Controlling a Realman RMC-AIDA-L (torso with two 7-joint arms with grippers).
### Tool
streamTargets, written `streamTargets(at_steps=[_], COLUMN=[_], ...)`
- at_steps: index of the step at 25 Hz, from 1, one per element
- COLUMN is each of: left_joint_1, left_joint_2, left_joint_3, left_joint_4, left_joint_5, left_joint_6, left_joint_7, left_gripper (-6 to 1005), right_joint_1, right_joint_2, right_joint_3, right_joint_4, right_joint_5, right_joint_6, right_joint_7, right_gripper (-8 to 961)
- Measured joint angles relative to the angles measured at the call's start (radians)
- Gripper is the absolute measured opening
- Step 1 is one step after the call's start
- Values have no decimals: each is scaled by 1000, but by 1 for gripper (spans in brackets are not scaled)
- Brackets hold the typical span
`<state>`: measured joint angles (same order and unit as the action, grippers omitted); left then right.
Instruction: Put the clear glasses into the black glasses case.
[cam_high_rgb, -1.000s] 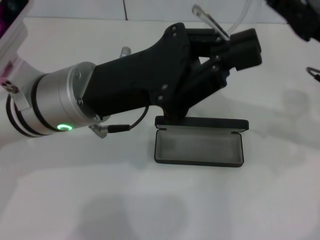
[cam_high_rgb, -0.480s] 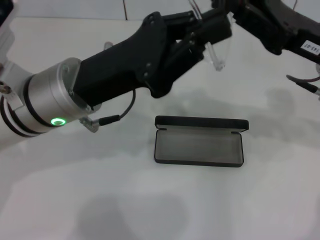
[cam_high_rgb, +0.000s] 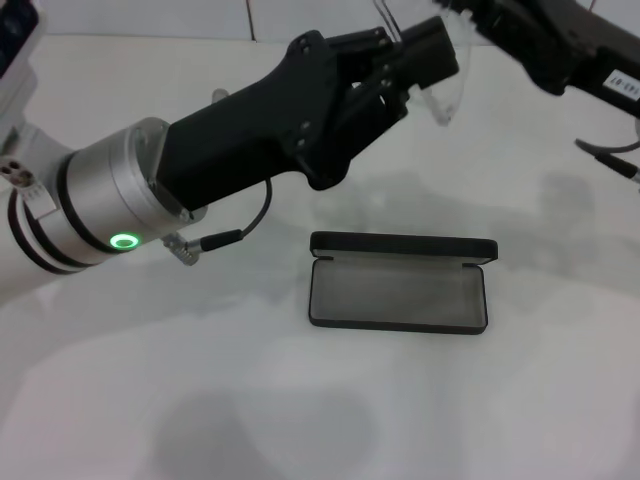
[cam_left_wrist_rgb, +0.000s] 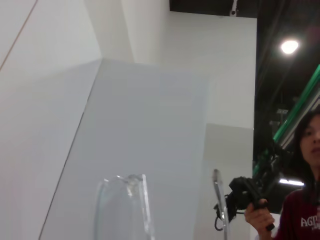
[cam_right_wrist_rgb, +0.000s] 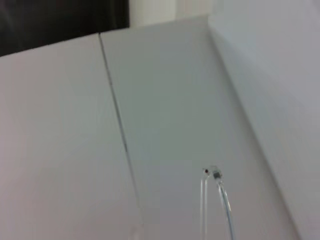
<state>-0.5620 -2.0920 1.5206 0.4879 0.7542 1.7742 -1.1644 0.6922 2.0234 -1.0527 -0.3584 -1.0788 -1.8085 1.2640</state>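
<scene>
Above open black glasses case (cam_high_rgb: 399, 285): left end effector (cam_high_rgb: 432, 62) gripping clear glasses (cam_high_rgb: 445, 98).

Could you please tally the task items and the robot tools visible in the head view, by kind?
Clear glasses: 1
Black glasses case: 1
Robot tools: 2 (left tool, right tool)
Total: 4

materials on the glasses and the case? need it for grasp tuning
Clear glasses: looks like colourless, glossy, rigid plastic; the wall shows straight through the lens, with highlights only along its edges. They are held up at the left gripper.
Black glasses case: matte black shell, probably plastic or a leatherette cover, no glare; the open tray shows a dull grey lining, likely fabric.
</scene>
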Motion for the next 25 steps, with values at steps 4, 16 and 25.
streamTargets(at_steps=[4,16,25], left_joint_1=[0,-29,-70], left_joint_2=[0,-4,-9], left_joint_3=[2,24,35], left_joint_4=[6,23,46], left_joint_5=[20,20,-5], left_joint_6=[5,84,73], left_joint_7=[0,-7,-14], left_gripper=[81,81,81], right_joint_1=[-14,-23,-16], right_joint_2=[-1,0,3], right_joint_3=[2,-2,-29], right_joint_4=[2,4,6], right_joint_5=[25,32,30], right_joint_6=[3,23,34], right_joint_7=[-1,-5,-8], right_gripper=[77,78,78])
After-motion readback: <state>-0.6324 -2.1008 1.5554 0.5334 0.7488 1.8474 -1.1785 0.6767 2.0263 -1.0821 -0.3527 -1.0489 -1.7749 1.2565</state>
